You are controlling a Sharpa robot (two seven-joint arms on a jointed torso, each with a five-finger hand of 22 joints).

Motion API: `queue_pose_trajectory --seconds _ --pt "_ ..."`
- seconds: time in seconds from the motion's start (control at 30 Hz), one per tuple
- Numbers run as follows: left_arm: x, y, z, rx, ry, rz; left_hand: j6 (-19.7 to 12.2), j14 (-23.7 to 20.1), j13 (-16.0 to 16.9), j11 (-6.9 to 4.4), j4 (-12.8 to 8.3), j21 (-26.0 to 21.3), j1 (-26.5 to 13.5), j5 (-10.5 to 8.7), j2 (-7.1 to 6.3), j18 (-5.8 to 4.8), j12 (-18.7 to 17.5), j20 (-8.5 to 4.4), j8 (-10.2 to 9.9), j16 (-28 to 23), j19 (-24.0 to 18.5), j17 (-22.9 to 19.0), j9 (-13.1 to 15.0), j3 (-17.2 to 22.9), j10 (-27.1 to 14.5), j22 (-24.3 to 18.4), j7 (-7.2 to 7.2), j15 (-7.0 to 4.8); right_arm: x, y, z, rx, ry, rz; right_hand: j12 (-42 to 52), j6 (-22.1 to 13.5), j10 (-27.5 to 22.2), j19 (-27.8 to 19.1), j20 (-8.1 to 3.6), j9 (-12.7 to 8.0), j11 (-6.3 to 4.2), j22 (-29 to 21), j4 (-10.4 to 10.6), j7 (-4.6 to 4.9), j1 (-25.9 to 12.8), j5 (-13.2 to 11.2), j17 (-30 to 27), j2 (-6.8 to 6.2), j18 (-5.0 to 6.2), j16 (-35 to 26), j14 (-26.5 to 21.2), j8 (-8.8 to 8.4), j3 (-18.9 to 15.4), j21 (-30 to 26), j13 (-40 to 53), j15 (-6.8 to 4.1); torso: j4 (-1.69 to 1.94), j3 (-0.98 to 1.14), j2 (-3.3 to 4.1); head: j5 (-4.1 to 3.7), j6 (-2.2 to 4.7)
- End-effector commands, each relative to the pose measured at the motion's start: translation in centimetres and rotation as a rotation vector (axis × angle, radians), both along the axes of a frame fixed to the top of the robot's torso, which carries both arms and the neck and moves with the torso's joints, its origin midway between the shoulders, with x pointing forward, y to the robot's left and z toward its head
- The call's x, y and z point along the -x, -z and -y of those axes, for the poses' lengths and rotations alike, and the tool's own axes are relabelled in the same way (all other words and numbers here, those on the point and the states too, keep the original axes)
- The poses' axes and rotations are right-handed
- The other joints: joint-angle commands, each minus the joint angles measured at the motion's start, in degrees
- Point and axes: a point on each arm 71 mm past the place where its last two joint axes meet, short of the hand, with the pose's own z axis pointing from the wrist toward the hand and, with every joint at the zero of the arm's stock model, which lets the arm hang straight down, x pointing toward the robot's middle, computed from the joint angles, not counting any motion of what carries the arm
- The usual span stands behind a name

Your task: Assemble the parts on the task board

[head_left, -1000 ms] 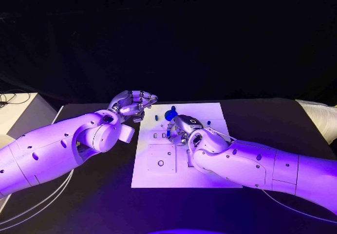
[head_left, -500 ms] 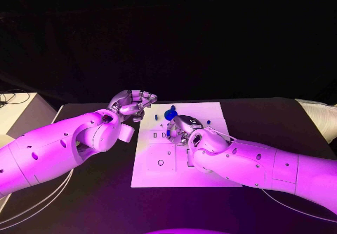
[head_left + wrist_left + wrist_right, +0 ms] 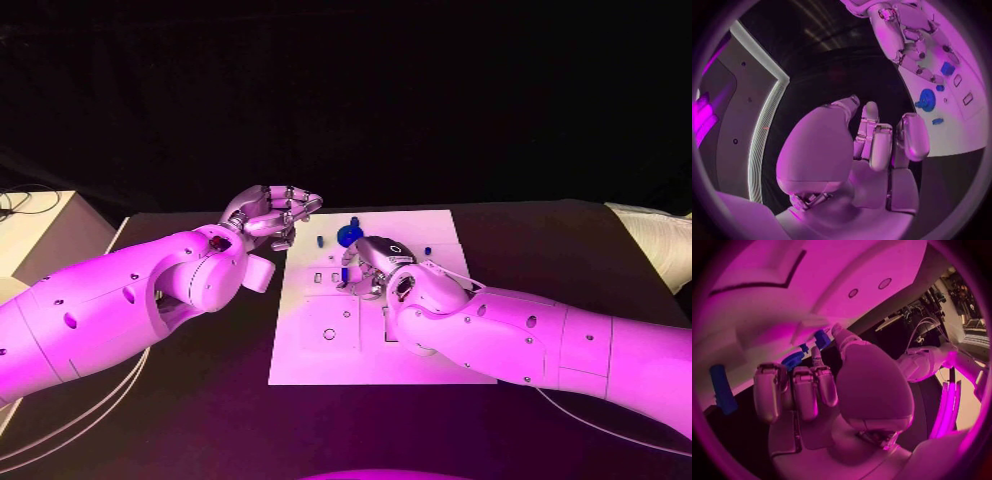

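Observation:
The white task board [image 3: 433,225] lies in the middle of the black table. My right hand [image 3: 372,263] hovers low over its middle with the fingers curled; its thumb and one fingertip meet on a small blue part [image 3: 822,338], also seen beside those fingers [image 3: 947,68]. A round blue part [image 3: 348,236] stands just beyond that hand. Small blue parts lie near it [image 3: 317,241] and toward the board's right [image 3: 428,250]. My left hand [image 3: 271,214] hangs at the board's far left corner, its fingers [image 3: 879,145] curled in with nothing in them.
A small blue part [image 3: 722,388] lies on the board to one side of the right hand. A raised square plate with a hole [image 3: 330,333] sits on the board's near left part. A pale box [image 3: 36,235] stands off the table's left edge.

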Motion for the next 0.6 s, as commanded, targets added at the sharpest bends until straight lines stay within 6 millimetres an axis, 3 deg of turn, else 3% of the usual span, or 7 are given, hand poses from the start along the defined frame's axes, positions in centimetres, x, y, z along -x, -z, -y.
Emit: queue_pose_trajectory --seconds 0.03,0.13,0.3,0.33,0.37,0.43,0.6 --pt "0.0 0.0 0.2 -0.004 0.02 -0.001 -0.44 3.11 -0.09 -0.18 0.08 0.44 -0.38 0.16 -0.36 -0.91 -0.38 -0.01 0.29 0.4 0.41 8.5 0.06 0.1 0.02 0.26 -0.06 -0.28 0.2 -0.3 -0.2 -0.036 -0.017 0.029 -0.3 -0.53 1.07 3.05 0.41 -0.13 0.39 8.29 1.65 0.11 1.32 -0.51 15.09 0.57 -0.62 0.24 6.06 -0.36 -3.55 -0.11 10.52 0.49 0.01 0.0 -0.01 -0.01 -0.01" --pt "0.0 0.1 0.2 -0.026 0.021 -0.004 -0.74 3.62 -0.12 -0.12 0.31 0.62 -0.78 0.16 -0.59 -0.98 -0.23 0.03 0.15 0.83 0.63 9.54 0.0 -0.11 0.38 0.63 0.02 -0.22 0.5 -0.6 -0.1 -0.06 -0.022 0.046 -0.31 -0.84 1.02 3.06 0.5 -0.23 0.54 8.35 3.6 0.19 2.9 -0.44 15.09 0.85 -0.63 0.24 6.06 -0.55 -6.08 -0.1 10.45 0.58 0.03 0.0 -0.07 -0.06 0.05" --pt "-0.2 0.5 0.2 -0.09 0.014 -0.016 -0.59 5.32 1.05 -0.18 0.86 0.95 -2.49 0.15 -1.16 -1.08 2.25 0.06 0.22 2.27 1.04 12.97 -0.01 -1.33 3.31 1.22 -0.03 -0.24 0.9 -1.5 0.4 -0.119 -0.066 0.074 0.18 -0.19 1.52 3.1 0.51 -0.12 0.46 8.44 4.33 0.07 3.71 1.08 15.09 1.44 -0.64 0.24 6.06 -0.2 -6.86 -0.03 10.86 0.55 -0.07 -0.09 -0.25 -0.02 0.24" --pt "-0.2 0.6 0.2 -0.105 0.012 -0.022 -0.36 5.58 3.7 -0.26 0.88 1.04 -2.85 0.16 -1.2 -1.11 4.04 0.02 0.35 2.48 1.16 13.53 0.03 -1.6 5.3 1.41 -0.13 -0.3 0.8 -1.8 0.5 -0.133 -0.087 0.078 0.28 0.17 1.61 3.08 0.48 -0.04 0.38 8.41 4.29 -0.03 3.93 1.53 15.09 1.69 -0.62 0.24 6.06 0.07 -6.81 -0.08 10.95 0.49 -0.09 -0.13 -0.26 0.01 0.26" --pt "-0.3 0.7 0.2 -0.123 0.01 -0.029 0.15 6.06 8.77 -0.45 0.89 1.29 -3.4 0.17 -1.15 -1.21 7.28 -0.1 0.66 2.89 1.49 14.6 0.14 -1.94 8.91 1.96 -0.35 -0.44 0.8 -2.1 0.7 -0.147 -0.109 0.081 0.27 0.32 1.58 3.03 0.43 0.04 0.31 8.32 4.16 -0.1 4.42 2.07 15.09 2.03 -0.59 0.24 6.06 0.32 -6.57 -0.21 10.93 0.43 -0.07 -0.16 -0.25 0.01 0.46" --pt "-0.4 1.0 0.2 -0.159 0.009 -0.047 0.75 6.27 14.26 -0.7 1.01 1.49 -4.54 0.17 -1.14 -1.29 10.66 -0.3 1.07 3.07 1.78 15.09 0.3 -2.31 12.55 2.38 -0.65 -0.66 0.7 -2.6 1.1 -0.171 -0.145 0.083 0.27 0.27 1.56 2.98 0.39 0.07 0.28 8.24 4.06 -0.12 4.84 2.55 15.09 2.27 -0.57 0.24 6.06 0.46 -6.33 -0.32 10.92 0.39 -0.13 -0.26 -0.41 0.05 0.56" --pt "-0.8 2.0 0.3 -0.257 0.017 -0.113 1.81 6.27 22.25 -1.33 1.2 1.83 -8.0 0.19 -1.05 -1.46 15.41 -0.87 2.59 3.07 2.38 15.09 1.44 -3.44 17.32 3.21 -1.39 -1.25 0.3 -4.2 2.5 -0.223 -0.194 0.079 0.27 0.06 1.54 2.97 0.37 0.07 0.29 8.24 3.99 -0.09 5.16 3.04 15.09 2.27 -0.57 0.24 6.06 0.52 -6.23 -0.34 10.91 0.38 -0.3 -0.46 -0.82 0.36 0.57"
